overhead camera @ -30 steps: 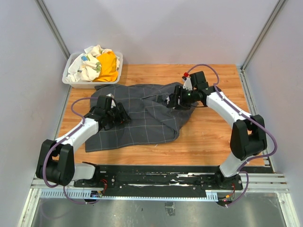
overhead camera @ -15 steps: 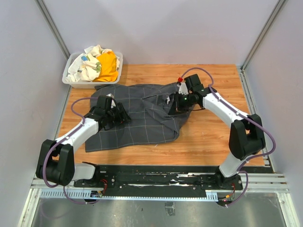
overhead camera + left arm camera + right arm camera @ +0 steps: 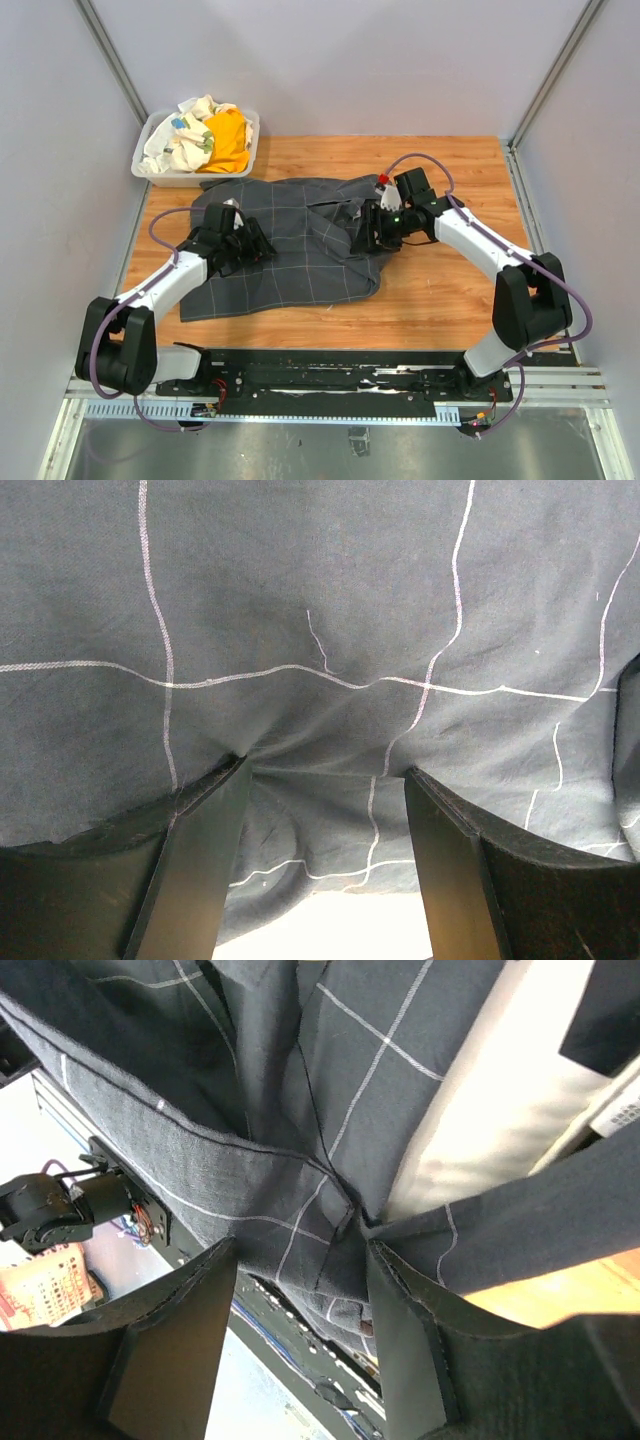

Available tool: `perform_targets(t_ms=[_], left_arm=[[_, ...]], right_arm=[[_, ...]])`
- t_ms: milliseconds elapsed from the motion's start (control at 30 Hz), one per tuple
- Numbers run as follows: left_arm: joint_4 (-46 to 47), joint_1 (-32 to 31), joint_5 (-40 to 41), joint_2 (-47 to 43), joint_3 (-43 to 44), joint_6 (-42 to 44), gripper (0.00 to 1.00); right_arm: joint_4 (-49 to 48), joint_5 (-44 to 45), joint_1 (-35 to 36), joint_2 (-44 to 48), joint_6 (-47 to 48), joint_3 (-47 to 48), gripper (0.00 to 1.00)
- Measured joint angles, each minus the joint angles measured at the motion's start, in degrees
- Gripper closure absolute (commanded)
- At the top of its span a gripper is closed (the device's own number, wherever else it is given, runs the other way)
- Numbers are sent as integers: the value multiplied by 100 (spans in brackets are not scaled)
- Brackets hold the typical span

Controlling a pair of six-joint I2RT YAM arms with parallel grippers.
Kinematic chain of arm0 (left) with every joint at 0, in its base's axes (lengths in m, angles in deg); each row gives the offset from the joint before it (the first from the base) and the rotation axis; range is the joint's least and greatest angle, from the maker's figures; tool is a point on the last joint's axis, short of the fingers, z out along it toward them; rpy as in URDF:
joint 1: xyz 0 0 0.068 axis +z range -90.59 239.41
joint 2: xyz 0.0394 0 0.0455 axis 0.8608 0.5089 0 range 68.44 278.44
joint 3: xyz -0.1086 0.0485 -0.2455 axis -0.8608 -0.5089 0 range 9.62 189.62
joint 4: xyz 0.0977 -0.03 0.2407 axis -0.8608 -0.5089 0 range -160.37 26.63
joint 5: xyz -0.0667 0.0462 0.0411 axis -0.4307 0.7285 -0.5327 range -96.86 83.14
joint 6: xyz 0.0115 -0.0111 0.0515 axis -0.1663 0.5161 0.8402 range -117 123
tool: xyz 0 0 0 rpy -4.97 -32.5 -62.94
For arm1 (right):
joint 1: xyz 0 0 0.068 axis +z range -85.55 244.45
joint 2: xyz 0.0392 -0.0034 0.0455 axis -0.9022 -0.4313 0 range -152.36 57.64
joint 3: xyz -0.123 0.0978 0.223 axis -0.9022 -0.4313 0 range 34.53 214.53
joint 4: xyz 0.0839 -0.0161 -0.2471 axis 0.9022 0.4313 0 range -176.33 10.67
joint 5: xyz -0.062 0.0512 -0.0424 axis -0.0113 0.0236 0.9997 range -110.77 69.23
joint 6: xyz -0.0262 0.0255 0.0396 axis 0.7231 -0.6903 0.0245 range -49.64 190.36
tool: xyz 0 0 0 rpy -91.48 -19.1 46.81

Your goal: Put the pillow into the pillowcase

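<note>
Left end effector (image 3: pixel 320 780) is part open over the pillowcase (image 3: pixel 290 250); right end effector (image 3: pixel 300 1250) is open at its bunched edge, pillow (image 3: pixel 490 1110) peeking out beside it.

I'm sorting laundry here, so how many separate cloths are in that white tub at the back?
2 can be told apart in the white plastic tub: a white printed cloth on its left, a yellow cloth on its right. More may lie underneath.
</note>
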Motion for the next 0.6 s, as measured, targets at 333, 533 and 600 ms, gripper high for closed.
perform_targets(t_ms=[333, 533, 600], left_arm=[[9, 2, 4, -59, -42, -2, 30], [28, 2, 2, -59, -48, -22, 31], [28, 2, 2, -61, -48, -31, 31]], right_arm=[[-136, -363, 2, 190, 39, -129, 41], [44, -258, 286, 107, 328, -57, 58], [72, -175, 358, 15, 411, -2, 79]])
